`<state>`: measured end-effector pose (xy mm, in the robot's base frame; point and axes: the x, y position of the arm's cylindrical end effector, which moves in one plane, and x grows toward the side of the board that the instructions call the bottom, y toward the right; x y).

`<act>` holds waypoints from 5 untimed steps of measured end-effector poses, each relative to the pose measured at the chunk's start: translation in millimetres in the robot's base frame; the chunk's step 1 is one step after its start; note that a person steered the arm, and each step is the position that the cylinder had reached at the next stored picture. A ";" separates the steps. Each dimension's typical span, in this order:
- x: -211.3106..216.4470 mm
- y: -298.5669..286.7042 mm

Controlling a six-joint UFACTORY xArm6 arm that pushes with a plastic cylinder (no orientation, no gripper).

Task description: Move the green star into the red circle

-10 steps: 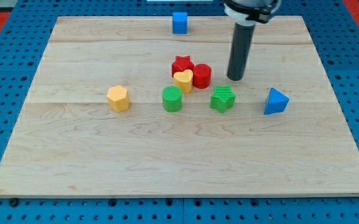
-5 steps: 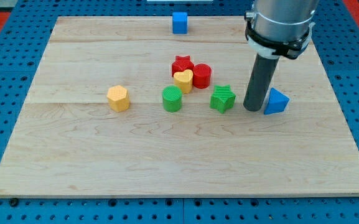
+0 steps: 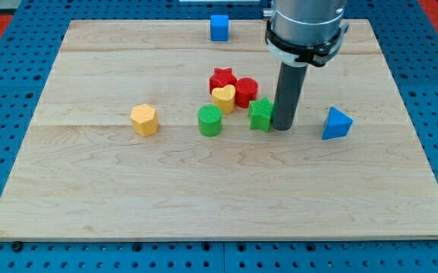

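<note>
The green star (image 3: 260,114) lies near the board's middle, just below the red circle (image 3: 247,92) and close to it. My tip (image 3: 282,127) rests against the star's right side. The rod rises from there toward the view's top. The red circle sits beside a yellow heart (image 3: 223,98) and a red star (image 3: 222,79).
A green cylinder (image 3: 210,120) stands left of the green star. A yellow hexagon (image 3: 144,119) is further left. A blue triangle (image 3: 336,123) lies right of my tip. A blue cube (image 3: 219,27) sits at the top edge of the wooden board (image 3: 203,189).
My tip went over beside the blue triangle, then moved left into the green star. The star has slid left and slightly up, closer to the red circle.
</note>
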<state>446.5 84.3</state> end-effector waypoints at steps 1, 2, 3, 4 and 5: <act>0.0 -8.7; 0.0 -10.0; 0.0 -14.1; 0.0 -15.2; 5.2 -15.2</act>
